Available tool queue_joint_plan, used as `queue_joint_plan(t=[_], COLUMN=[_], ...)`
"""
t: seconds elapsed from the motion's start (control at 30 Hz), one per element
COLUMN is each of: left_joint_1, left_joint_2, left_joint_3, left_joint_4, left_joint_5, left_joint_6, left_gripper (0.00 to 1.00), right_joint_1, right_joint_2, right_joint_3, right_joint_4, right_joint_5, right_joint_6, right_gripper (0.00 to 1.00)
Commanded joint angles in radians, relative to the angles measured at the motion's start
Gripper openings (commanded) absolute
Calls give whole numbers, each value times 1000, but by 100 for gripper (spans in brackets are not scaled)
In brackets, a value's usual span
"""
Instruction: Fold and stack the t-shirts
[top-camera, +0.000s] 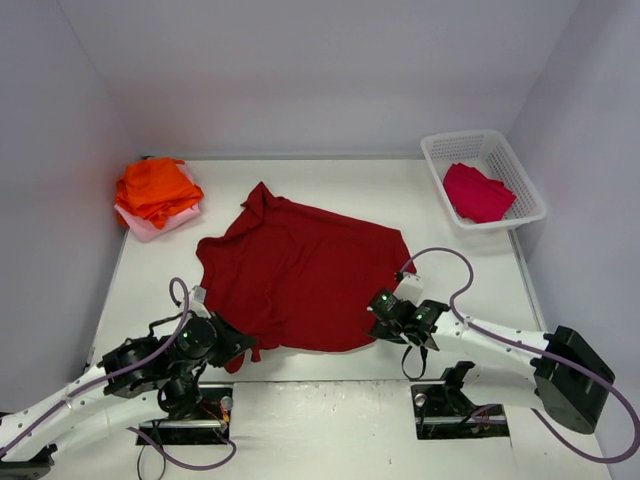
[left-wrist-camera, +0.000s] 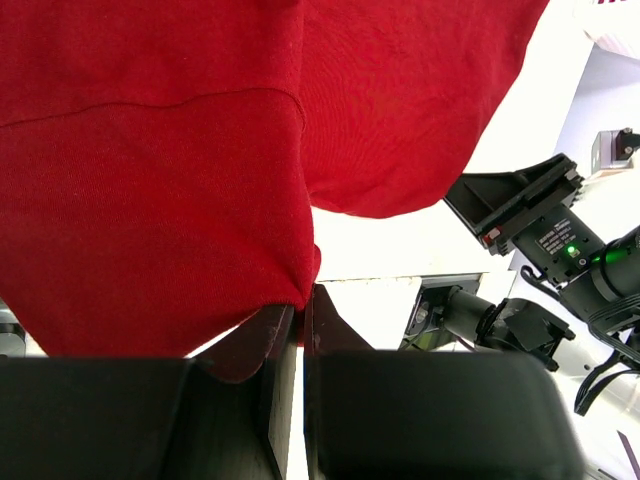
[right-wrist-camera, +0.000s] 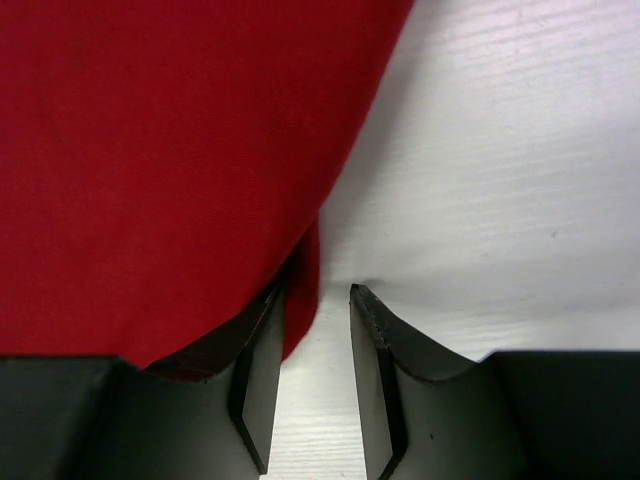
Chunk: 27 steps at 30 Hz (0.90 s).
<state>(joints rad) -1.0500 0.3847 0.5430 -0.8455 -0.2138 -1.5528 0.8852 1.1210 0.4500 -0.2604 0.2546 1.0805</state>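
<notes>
- Risk, we judge: our right claw (right-wrist-camera: 315, 300), part open, straddles only the hem edge of the large dark red cloth t-shirt (top-camera: 300, 275); so thin a bite may slip.
- Our left claw (left-wrist-camera: 302, 298) pinches that hem; the shirt spreads ahead on the bench (top-camera: 340, 185).

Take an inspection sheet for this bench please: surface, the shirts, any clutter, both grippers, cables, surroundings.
Surface: white table, no stains seen.
Job's things: dark red t-shirt spread rumpled mid-table; orange shirts piled on a pale pink shirt at the far left; crimson shirt in the white basket at the far right.
Clutter: nothing seen.
Grippers: left gripper shut on the dark red t-shirt's near edge; right gripper open, that shirt's edge hanging between its jaws.
Cables: purple cable loops by the right wrist, another by the left.
Surroundings: plain pale walls.
</notes>
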Motion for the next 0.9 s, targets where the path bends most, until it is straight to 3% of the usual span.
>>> queue_joint_plan(t=[0.0,0.4,0.43,0.53,0.57,0.87], left_joint_1=[1,1,1,1,1,1], left_joint_2=[10,-10,-15,-21,-24,-58], left_joint_3=[9,2,2,2,3,12], left_joint_4=[19,13,11,0,-9,-50], left_joint_5=[-10,-10,-10,-10,-10,-16], left_joint_6=[-9,-16,-18,-18,-20,-29], left_gripper=[0,0,0,0,0,0], right_joint_1=[11,11,14,17,15,18], right_joint_2=[32,126,126,112,103,40], right_joint_3=[65,124,122,116,113,107], right_joint_4=[20,24,26,26,26,-52], right_joint_5=[78,110,107,109,109,126], right_joint_6=[4,-22,-22,-17,-16,9], right_gripper=[30,29,27,5,2,0])
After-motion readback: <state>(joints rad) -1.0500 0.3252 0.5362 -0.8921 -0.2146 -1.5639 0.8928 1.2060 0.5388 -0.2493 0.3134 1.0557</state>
